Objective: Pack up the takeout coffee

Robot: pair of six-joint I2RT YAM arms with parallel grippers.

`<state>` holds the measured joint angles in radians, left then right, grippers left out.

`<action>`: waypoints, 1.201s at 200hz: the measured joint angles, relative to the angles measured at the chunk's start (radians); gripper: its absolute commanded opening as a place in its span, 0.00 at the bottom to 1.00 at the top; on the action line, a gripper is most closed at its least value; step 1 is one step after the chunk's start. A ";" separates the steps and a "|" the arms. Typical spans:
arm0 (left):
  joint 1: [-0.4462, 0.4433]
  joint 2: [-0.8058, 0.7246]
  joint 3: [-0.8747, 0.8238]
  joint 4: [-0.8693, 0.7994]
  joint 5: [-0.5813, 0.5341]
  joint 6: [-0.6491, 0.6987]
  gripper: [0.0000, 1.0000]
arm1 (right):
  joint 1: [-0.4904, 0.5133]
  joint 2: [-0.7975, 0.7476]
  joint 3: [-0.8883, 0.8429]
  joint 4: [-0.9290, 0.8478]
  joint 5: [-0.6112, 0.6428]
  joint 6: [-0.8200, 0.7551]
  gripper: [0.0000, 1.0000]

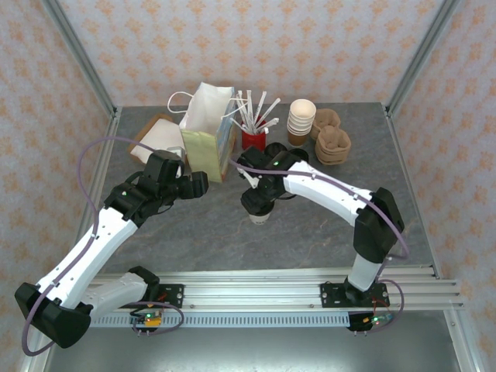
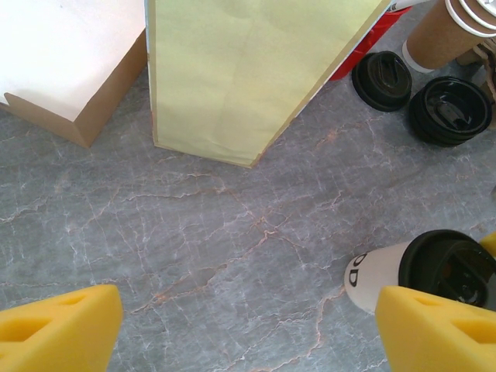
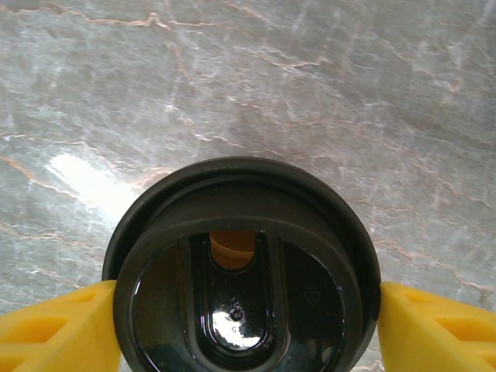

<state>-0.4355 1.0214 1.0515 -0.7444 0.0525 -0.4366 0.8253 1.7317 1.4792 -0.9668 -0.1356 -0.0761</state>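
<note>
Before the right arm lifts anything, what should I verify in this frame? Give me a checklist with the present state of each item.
1. Black lid seated on the takeout coffee: ok, it sits level on the cup.
2. Cup centred in the right gripper: ok, one jaw stands on each side of the lid.
3. Grip firm: cannot tell; the jaws meet the lid's outline, but contact is unclear.
4. Left gripper free: ok, open with nothing between the jaws.
5. Yellow-green paper bag open to receive: ok, its mouth is in view and stands open.
6. Spare black lids apart from the cup: ok.
</note>
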 measured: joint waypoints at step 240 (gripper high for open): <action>0.000 0.000 0.000 0.000 0.001 0.016 0.86 | -0.438 -0.160 -0.177 -0.012 -0.010 0.050 0.85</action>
<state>-0.4355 1.0218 1.0515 -0.7444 0.0532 -0.4210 0.3874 1.5715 1.3022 -0.9787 -0.1452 -0.0257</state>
